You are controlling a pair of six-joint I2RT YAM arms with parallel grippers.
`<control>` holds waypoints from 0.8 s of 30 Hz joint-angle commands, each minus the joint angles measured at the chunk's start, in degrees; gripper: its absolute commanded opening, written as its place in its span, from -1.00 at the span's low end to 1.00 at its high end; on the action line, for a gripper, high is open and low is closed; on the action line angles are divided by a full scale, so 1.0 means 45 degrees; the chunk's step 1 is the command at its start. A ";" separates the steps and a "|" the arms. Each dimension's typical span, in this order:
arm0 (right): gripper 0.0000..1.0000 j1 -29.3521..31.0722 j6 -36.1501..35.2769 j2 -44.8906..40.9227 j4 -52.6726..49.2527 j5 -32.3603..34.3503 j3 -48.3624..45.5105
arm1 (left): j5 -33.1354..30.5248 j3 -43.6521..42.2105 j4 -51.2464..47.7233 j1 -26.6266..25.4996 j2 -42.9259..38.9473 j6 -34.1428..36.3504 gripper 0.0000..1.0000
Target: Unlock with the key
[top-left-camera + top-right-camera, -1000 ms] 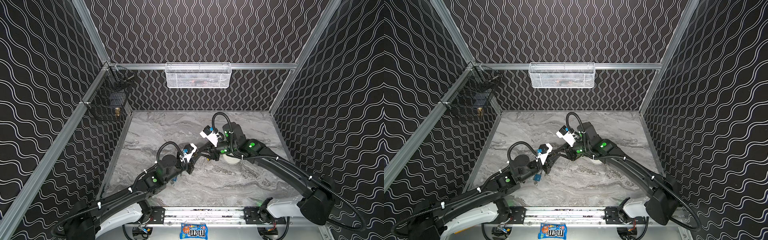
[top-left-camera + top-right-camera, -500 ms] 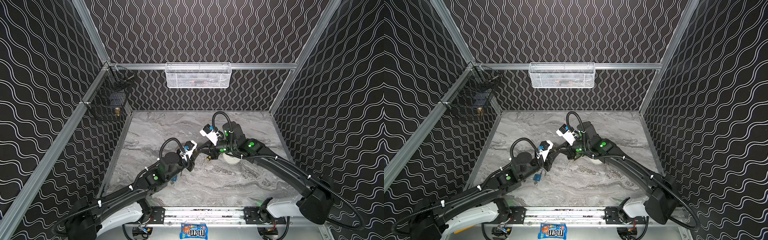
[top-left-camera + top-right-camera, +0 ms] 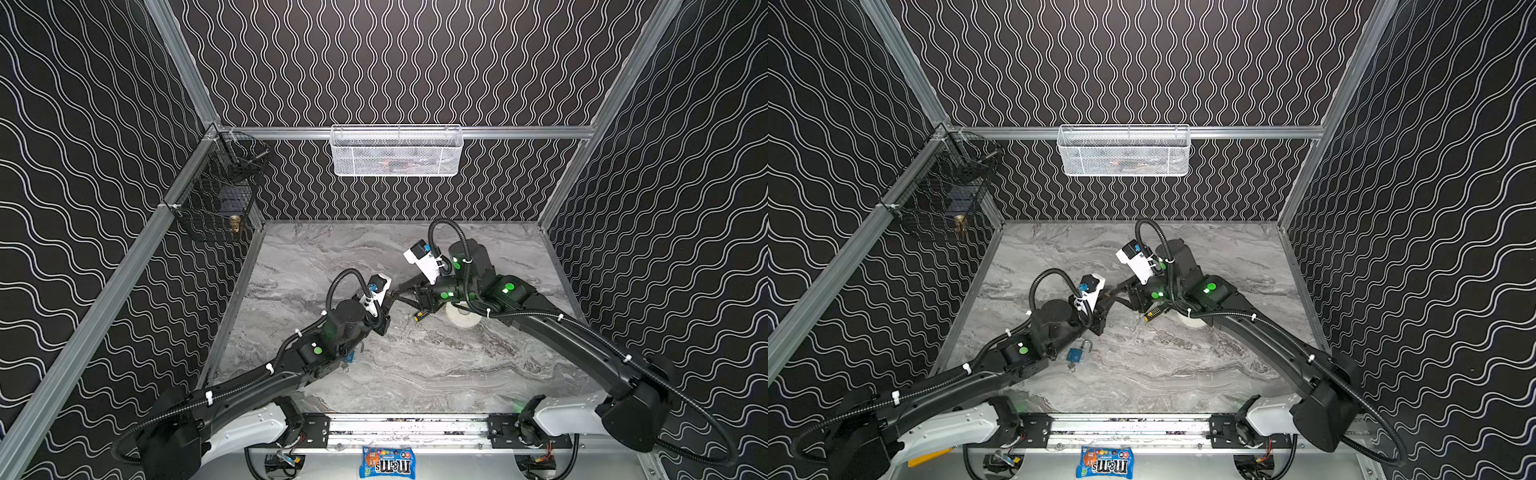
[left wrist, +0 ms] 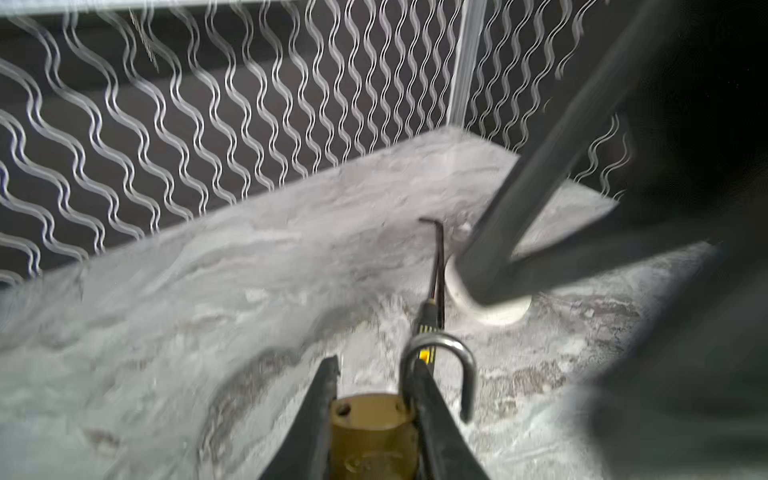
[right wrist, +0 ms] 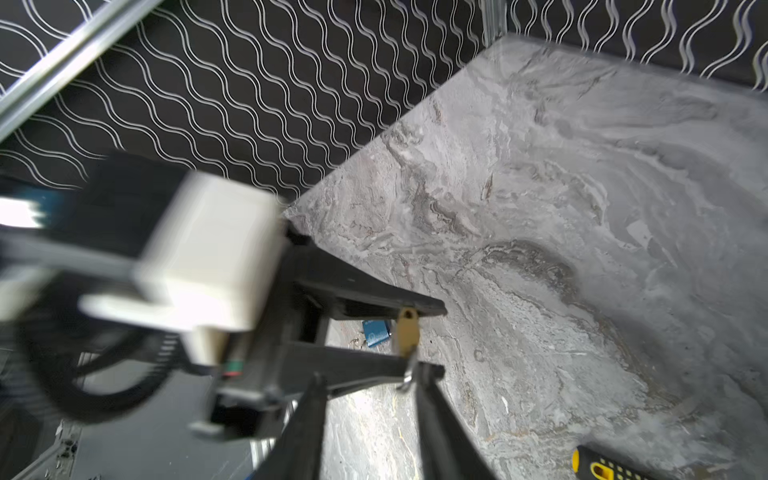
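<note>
Between the fingers of the left gripper (image 4: pixel 374 370): small brass padlock (image 4: pixel 372 428), clamped by its body sides. Its curved steel shackle (image 4: pixel 444 343) points out past the fingertips and is swung aside, one leg out and its hole bare, so I read it as already unlocked. Right gripper (image 5: pixel 371 376) faces it tip to tip, jaws apart, nothing in them. The shackle's free end sits just beside one right finger (image 5: pixel 440 415); contact unclear. Lock's long axis runs along the left fingers, so the keyway end should face back into the left palm, hidden. Key: can't see it there. Right arm is the nearer free one. Behind the left gripper on the grey marble tabletop (image 3: pixel 1183 374): flat blue padlock (image 3: pixel 1074 355) with small metal bits beside it, maybe keys, too small to call. Yellow-and-black-handled tool (image 5: pixel 598 467) lies near the right gripper, untouched.
</note>
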 commanded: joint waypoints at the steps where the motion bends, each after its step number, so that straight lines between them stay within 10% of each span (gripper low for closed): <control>1: 0.02 -0.0352 0.1373 -0.0714 0.0201 0.1098 -0.0494 | -0.0711 0.0327 -0.1972 0.0011 0.0293 -0.1551 -1.00; 12: 0.33 -0.2165 0.5673 -0.2948 0.2208 0.2491 -0.5943 | 0.0147 0.1716 -0.6248 -0.0028 0.4430 -0.5185 -1.00; 24: 0.46 -0.2967 0.6304 -0.3276 0.2213 0.3361 -0.7799 | 0.0619 0.2556 -0.6790 -0.0125 0.7070 -0.6250 -0.78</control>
